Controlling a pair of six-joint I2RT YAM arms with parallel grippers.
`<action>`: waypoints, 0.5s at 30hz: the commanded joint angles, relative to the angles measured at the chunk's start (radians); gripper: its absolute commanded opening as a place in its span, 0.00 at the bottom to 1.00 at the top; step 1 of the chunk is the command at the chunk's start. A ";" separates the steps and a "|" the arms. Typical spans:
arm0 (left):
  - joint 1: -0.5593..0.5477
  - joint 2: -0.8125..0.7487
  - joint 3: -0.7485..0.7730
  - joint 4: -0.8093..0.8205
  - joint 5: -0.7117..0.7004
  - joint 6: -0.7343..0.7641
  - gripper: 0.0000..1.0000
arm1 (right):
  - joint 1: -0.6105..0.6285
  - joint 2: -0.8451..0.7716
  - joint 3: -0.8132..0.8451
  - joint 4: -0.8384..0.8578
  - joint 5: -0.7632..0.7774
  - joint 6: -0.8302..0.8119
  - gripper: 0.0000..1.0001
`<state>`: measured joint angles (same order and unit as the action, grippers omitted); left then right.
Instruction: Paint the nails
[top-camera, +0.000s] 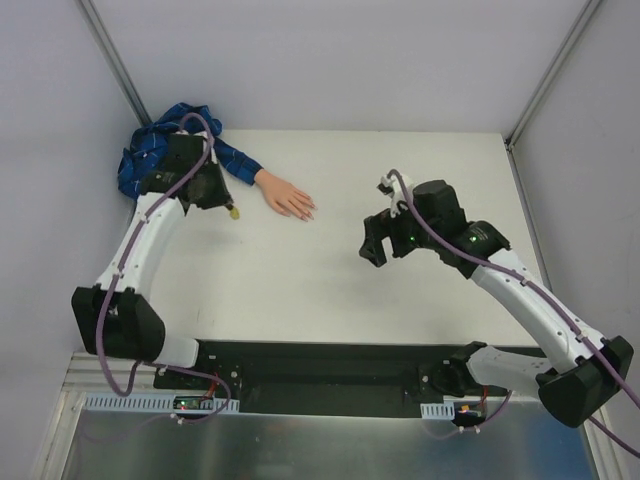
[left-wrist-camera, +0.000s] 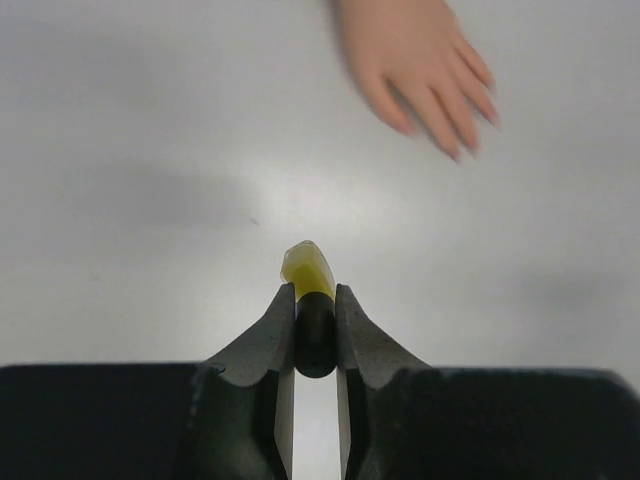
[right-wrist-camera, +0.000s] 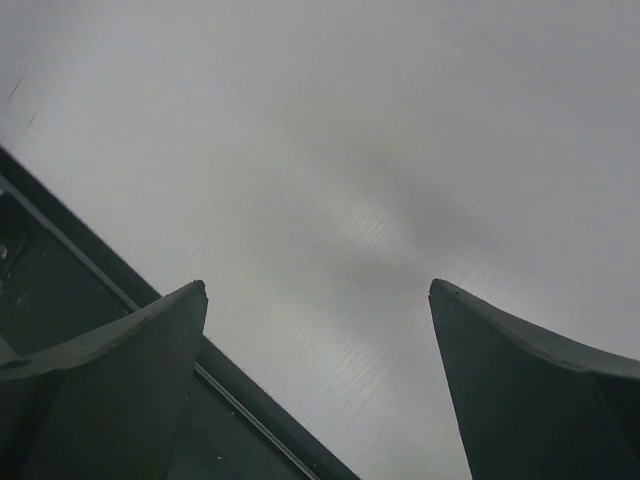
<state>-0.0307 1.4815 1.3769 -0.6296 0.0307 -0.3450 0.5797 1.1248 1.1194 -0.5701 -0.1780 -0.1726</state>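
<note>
Left end effector (left-wrist-camera: 315, 297) clenched on dark cap (left-wrist-camera: 315, 342), yellowish bottle (left-wrist-camera: 305, 270) forward; nails (left-wrist-camera: 452, 152) ahead, apart. Right end effector (right-wrist-camera: 318, 288) released above tabletop (right-wrist-camera: 400, 120).

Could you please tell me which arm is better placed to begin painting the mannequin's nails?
Left, probably: the left arm holds the bottle in shut jaws, facing the nails just ahead. The right arm has open, empty jaws and sits farther from the hand.

Two arms up, left arm (top-camera: 145, 235) and right arm (top-camera: 530, 295), with two grippers, left gripper (left-wrist-camera: 316, 292) and right gripper (right-wrist-camera: 318, 287), over one table (top-camera: 330, 290). One mannequin hand (top-camera: 287, 196), one blue plaid sleeve (top-camera: 160, 150), four fingers (left-wrist-camera: 430, 100) showing, one small yellowish bottle, one dark cap.
</note>
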 joint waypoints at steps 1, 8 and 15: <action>-0.211 -0.163 -0.110 0.008 0.333 0.141 0.00 | 0.063 0.015 -0.026 0.091 -0.265 -0.177 0.97; -0.452 -0.339 -0.251 0.096 0.516 0.372 0.00 | 0.074 0.046 -0.050 0.203 -0.573 -0.254 0.98; -0.497 -0.374 -0.239 0.113 0.885 0.514 0.00 | 0.094 0.073 -0.083 0.358 -0.733 -0.306 0.94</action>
<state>-0.5034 1.1297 1.1179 -0.5655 0.6559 0.0444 0.6533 1.1751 1.0321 -0.3725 -0.7395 -0.4156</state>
